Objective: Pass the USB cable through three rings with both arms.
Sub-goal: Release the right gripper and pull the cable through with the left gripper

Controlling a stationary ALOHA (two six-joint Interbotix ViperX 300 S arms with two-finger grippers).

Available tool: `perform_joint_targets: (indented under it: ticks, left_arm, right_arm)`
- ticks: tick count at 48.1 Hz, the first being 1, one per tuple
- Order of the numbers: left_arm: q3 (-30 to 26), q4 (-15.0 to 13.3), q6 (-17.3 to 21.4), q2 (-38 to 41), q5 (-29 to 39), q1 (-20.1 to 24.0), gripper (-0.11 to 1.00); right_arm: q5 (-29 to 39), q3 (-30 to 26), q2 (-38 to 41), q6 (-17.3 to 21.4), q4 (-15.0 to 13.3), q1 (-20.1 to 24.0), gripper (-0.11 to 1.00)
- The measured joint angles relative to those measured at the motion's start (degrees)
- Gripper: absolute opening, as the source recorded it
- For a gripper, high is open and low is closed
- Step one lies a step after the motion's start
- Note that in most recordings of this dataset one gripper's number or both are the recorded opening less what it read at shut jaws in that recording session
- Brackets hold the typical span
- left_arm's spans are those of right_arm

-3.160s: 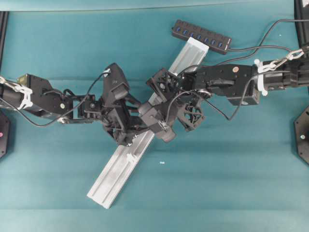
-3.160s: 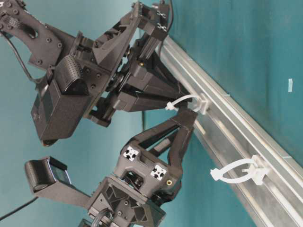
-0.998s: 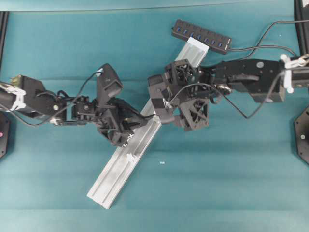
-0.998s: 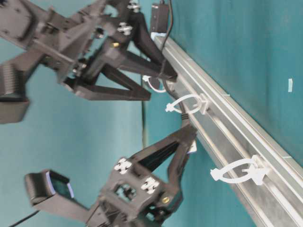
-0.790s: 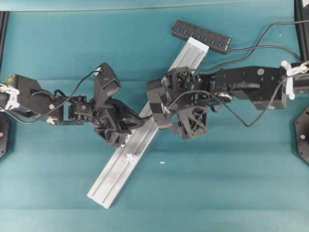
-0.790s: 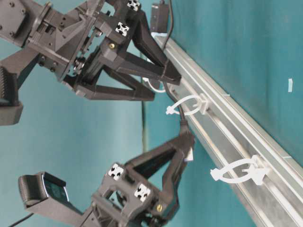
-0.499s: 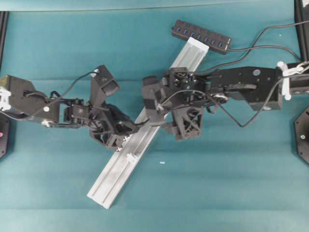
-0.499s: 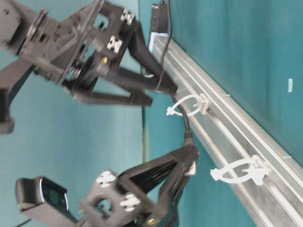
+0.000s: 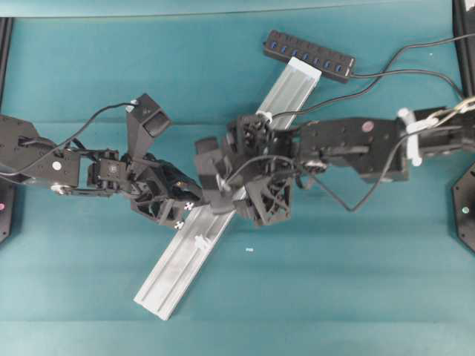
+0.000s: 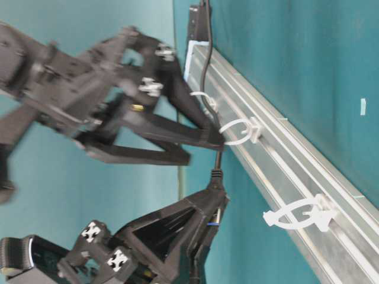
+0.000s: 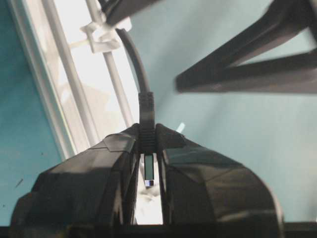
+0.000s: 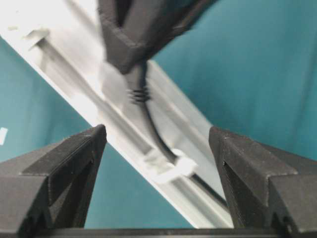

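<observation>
1. So, left gripper is clenched on the plug end of the cable; the strain relief sticks out between its fingertips, silver plug tip visible behind them.
2. From that grip the cable curves up to a white ring on the rail and passes through it.
3. Table-level view: cable runs down from the hub along the rail, through the upper ring and the middle ring, then drops to the left gripper.
4. Third ring further down the rail has no cable in it.
5. Right gripper is spread wide, holding nothing; its fingers straddle the cable and a ring without touching either.
6. Overhead: both grippers meet over the middle of the rail, left from the left side, right from the right. Hub lies at the rail's far end.
</observation>
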Motion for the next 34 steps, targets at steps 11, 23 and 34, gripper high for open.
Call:
perform_joint_targets:
  ticks: [11,23,34]
  left_arm:
    - [0.09,0.00,0.00,-0.18,0.35,0.00,0.10]
    - [0.26,0.00,-0.09,-0.35,0.35,-0.09,0.10]
    - [0.26,0.00,0.44,-0.35,0.44,-0.09,0.10]
  right_arm:
    - [-1.67,-0.09,0.70,-0.09,-0.09,0.79,0.82]
    - [-1.76,-1.32,1.76,0.00,-0.09,0.97,0.34]
    - [-1.05,-1.67,1.93,-0.09,-0.09,0.88,0.12]
